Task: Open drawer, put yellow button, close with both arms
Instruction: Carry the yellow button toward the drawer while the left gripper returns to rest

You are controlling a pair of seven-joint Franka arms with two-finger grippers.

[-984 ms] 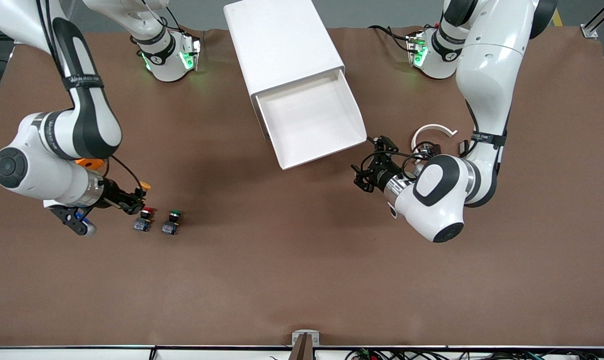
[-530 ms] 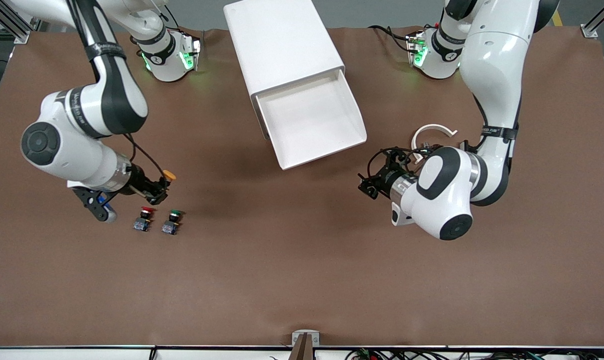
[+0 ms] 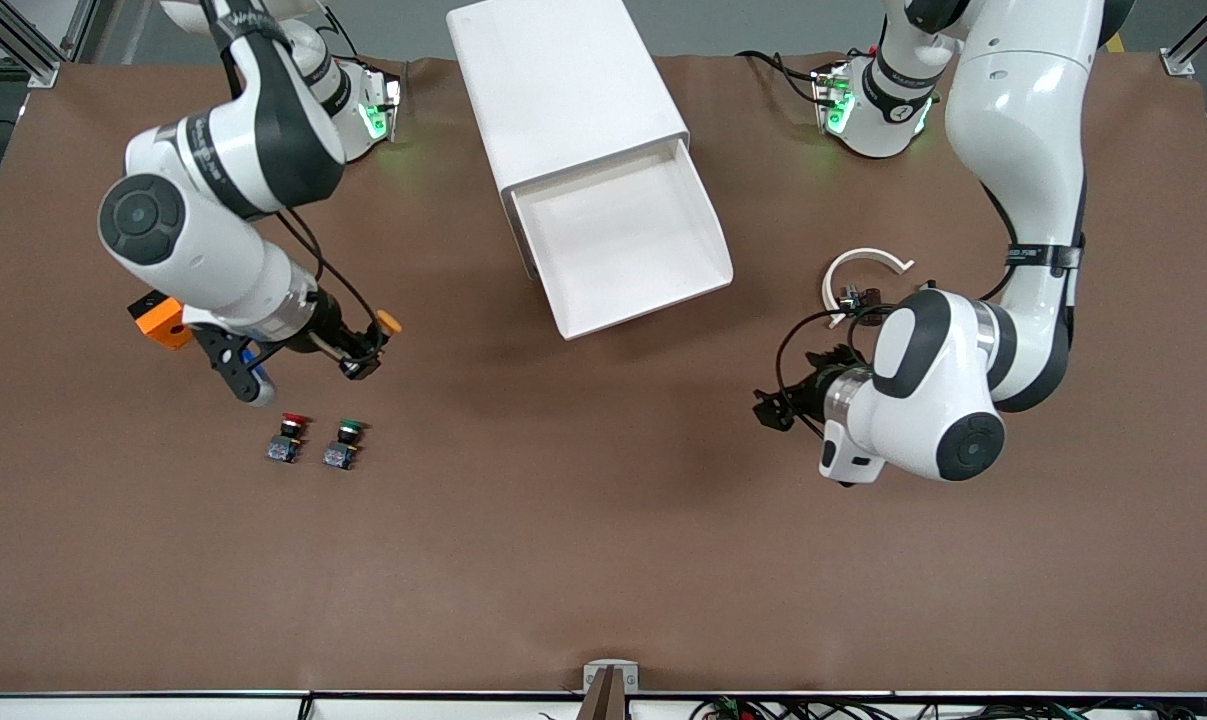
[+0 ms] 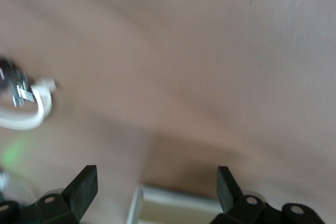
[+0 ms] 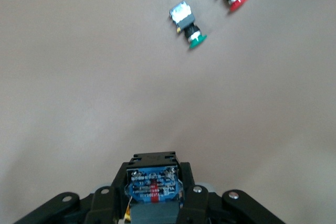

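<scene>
The drawer (image 3: pixel 623 240) is pulled out of the white cabinet (image 3: pixel 563 90) and is empty. My right gripper (image 3: pixel 366 352) is shut on the yellow button (image 3: pixel 389 322) and holds it above the table, between the drawer and the row of other switches. In the right wrist view the button's bluish base (image 5: pixel 152 190) sits between the fingers of the right gripper (image 5: pixel 152 195). My left gripper (image 3: pixel 769 412) is open and empty over bare table off the drawer's corner. In the left wrist view the left gripper (image 4: pixel 156 182) has its jaws wide apart, with the drawer's corner (image 4: pixel 173 208) showing.
A red-capped switch (image 3: pixel 288 438) and a green-capped switch (image 3: pixel 343 443) stand side by side under the right gripper's area. An orange box (image 3: pixel 159 322) lies by the right arm. A white ring piece (image 3: pixel 863 270) lies by the left arm's wrist.
My right gripper has lifted the yellow button away from the other switches and carried it toward the drawer. My left gripper has drawn back from the drawer's front.
</scene>
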